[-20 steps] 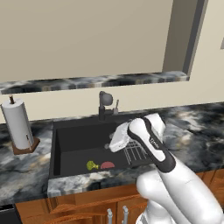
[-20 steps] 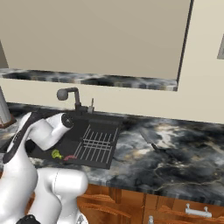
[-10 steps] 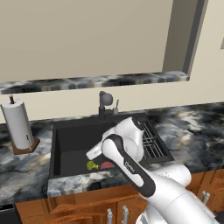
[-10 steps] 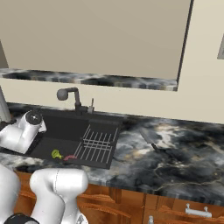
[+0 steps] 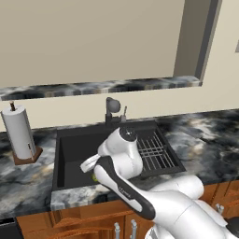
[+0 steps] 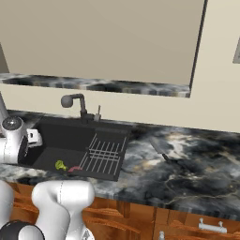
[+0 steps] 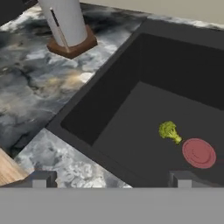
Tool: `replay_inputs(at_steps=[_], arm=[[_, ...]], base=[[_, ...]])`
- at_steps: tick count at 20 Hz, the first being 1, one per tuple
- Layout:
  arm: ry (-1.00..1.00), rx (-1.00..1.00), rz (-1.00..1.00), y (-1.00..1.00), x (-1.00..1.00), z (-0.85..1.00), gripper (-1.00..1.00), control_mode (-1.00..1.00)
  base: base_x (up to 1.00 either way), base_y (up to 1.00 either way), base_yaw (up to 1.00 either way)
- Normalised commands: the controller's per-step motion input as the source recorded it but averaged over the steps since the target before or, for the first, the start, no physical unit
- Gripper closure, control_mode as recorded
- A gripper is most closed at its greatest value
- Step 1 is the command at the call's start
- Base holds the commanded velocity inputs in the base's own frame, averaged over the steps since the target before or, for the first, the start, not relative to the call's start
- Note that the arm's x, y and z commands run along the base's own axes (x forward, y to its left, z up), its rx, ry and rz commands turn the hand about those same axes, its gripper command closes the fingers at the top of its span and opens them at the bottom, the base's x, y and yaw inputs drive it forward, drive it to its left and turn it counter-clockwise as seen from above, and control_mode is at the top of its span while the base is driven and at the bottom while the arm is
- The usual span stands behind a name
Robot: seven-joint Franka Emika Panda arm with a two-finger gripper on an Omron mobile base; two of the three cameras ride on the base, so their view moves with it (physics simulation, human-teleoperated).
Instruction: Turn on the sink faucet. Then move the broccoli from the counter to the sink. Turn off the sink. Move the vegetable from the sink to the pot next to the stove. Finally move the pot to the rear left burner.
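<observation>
you are looking down at the sink [image 7: 109,78] with the claw [image 7: 109,179] standing wide and carrying nothing, its two tips poking up at the near rim. the broccoli [image 7: 169,131] is lying on the sink floor, just beside a red disc [image 7: 199,153] that is probably the drain cover, and well below the claw. in the right base view the broccoli [image 6: 60,165] is sitting left of the drying rack [image 6: 104,152], with the faucet [image 6: 75,101] standing behind the basin. whether water is running is hard to tell from these views, so you are taking a risk if you assume the faucet is already off; check the lever before reaching in. the bigger danger is the descent: the claw is hanging over the rim, so a straight drop is likely to be knocking a tip against the sink wall or the marbled desk [image 7: 39,100]. the broccoli is small and knobbly, so closing off centre is likely to be squirting it toward the disc or pinching only a floret. the paper towel holder [image 7: 68,26] is standing near the arm's swing path, and a wide lift toward the stove could be clipping it.
</observation>
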Motion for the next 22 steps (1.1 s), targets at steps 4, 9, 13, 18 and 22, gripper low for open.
replay_inputs(at_steps=[4, 9, 13, 18, 22], arm=[[0.07, -0.13, -0.13, 0.0, 0.0, -0.09, -1.0, -1.0], [0.05, -0.08, -0.08, -0.01, 0.0, -0.27, -1.0, -1.0], [0.03, -0.04, -0.04, 0.0, 0.09, -0.22, -1.0, -1.0], [0.06, 0.0, -0.05, -0.07, 0.2, -0.12, -1.0, -1.0], [0.05, 0.0, -0.05, -0.06, 0.23, -0.14, -1.0, -1.0]], base=[[0.0, 0.0, 0.0], [0.0, 0.0, 0.0], [0.0, 0.0, 0.0], [0.0, 0.0, 0.0], [0.0, 0.0, 0.0]])
